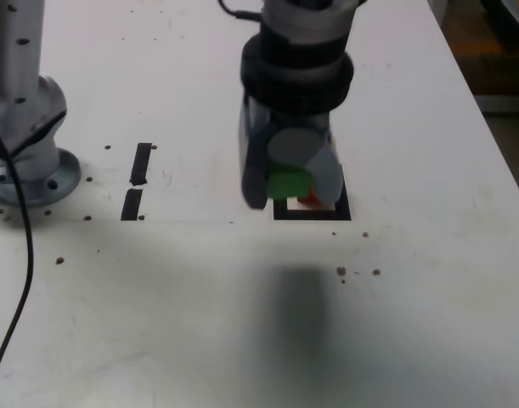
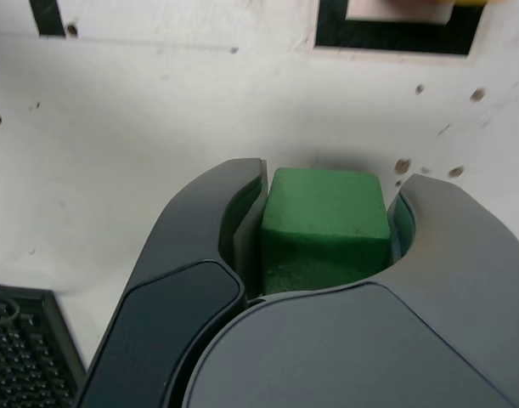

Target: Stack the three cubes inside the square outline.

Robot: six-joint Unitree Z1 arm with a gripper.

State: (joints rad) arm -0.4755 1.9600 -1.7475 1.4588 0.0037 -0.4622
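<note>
Mostly the gripper (image 1: pixel 291 180) hid the square outline (image 1: pixel 313 212), leaving a sliver of red cube (image 1: pixel 309 199) showing inside it. Its jaws clamped the matte green cube (image 2: pixel 325 225) above the tabletop (image 1: pixel 429 323).

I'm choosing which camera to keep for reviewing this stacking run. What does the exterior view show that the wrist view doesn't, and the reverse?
Only the exterior view shows the two short black bars, the silver arm base and a red block inside the black square outline. Only the wrist view shows a dark meshed object at the table edge. Both show the gripper shut on the small green cube and the outline.
</note>
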